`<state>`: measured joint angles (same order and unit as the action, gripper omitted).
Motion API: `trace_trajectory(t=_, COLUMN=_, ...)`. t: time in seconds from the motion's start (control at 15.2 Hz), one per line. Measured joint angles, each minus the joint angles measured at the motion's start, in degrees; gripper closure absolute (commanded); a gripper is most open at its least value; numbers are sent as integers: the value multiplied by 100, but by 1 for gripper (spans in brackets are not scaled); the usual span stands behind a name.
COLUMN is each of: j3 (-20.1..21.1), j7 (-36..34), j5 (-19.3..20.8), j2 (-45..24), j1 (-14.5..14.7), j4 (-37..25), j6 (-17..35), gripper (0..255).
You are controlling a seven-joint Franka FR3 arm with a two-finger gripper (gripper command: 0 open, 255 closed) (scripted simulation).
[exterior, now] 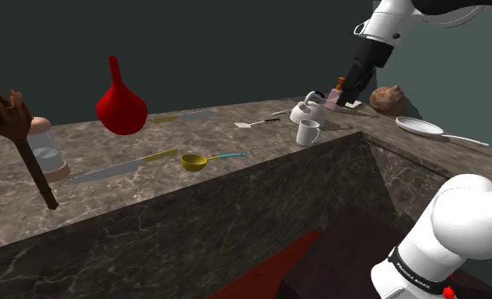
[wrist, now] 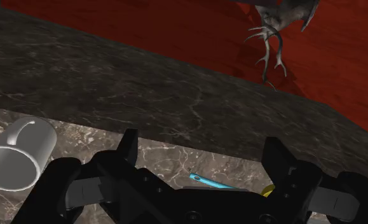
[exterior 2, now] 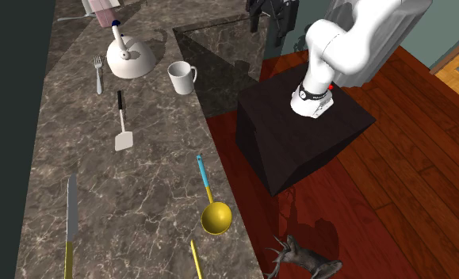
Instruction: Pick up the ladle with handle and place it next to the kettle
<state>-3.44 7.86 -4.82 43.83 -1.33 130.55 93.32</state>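
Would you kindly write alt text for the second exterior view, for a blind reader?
A yellow-bowled ladle with a blue handle lies near the dark marble counter's edge, well apart from the white kettle and white mug at the view's top. Beside the counter, a white robot arm stands on a black box.

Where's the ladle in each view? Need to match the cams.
Shoulder view: ladle near the counter's front edge, left of centre.
Second exterior view: ladle lower middle, by the counter's edge.
Wrist view: ladle handle between the open jaws, unheld.
Shared landmark: white mug.
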Motion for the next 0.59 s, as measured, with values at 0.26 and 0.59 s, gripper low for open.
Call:
trace_trajectory(t=0.26, j3=-9, j7=327, j5=74, j2=-420, j1=141, j4=-141, j6=224, gripper=0)
trace_trajectory(t=0.59, j3=8, j7=1076, j5=229, j2=-1492, j1=442, j4=-544, j6=773, gripper=0)
